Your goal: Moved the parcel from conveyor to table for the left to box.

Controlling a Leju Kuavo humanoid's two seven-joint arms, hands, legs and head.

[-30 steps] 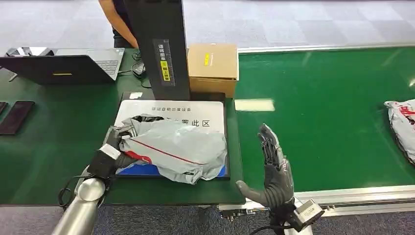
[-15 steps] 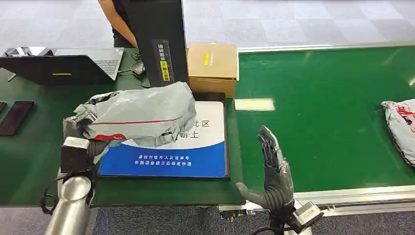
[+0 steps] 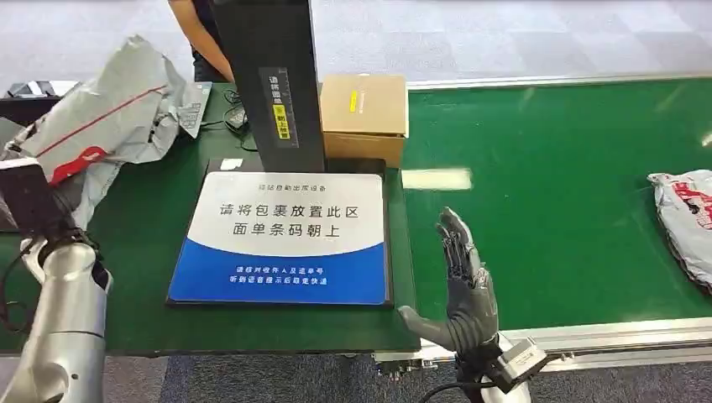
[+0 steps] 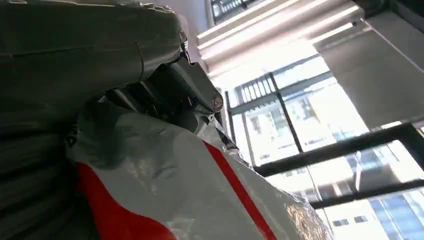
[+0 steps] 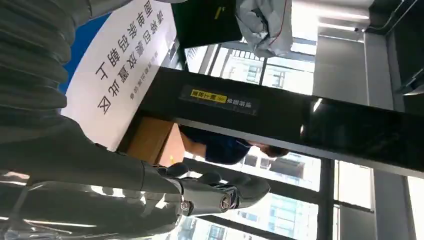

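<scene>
Your left hand (image 4: 165,95) is raised at the far left of the head view, fingers (image 4: 200,100) grasping the parcel (image 3: 105,109): a crumpled grey plastic mailer with a red stripe. The parcel hangs in the air above the left end of the desk (image 3: 138,218), clear of its surface, partly covering the laptop (image 3: 195,102) behind it. In the left wrist view the same bag (image 4: 200,200) lies against the hand, with window frames beyond.

Your right hand (image 3: 462,285) stands upright at the near edge of the conveyor (image 3: 554,193), palm flat, fingers (image 3: 453,243) released and spread, holding nothing. The right wrist view shows those fingers (image 5: 220,192) extended and apart.

On the desk, the blue-and-white placement mat (image 3: 285,239) with printed Chinese text lies bare. Just behind it rises the black scanner column (image 3: 277,84), with a cardboard box (image 3: 365,113) touching its right side. A person (image 3: 201,42) in dark clothing stands behind the desk, mostly hidden by the column.

A second grey-and-red parcel (image 3: 684,218) rests on the green belt at the far right, well apart from your right hand
</scene>
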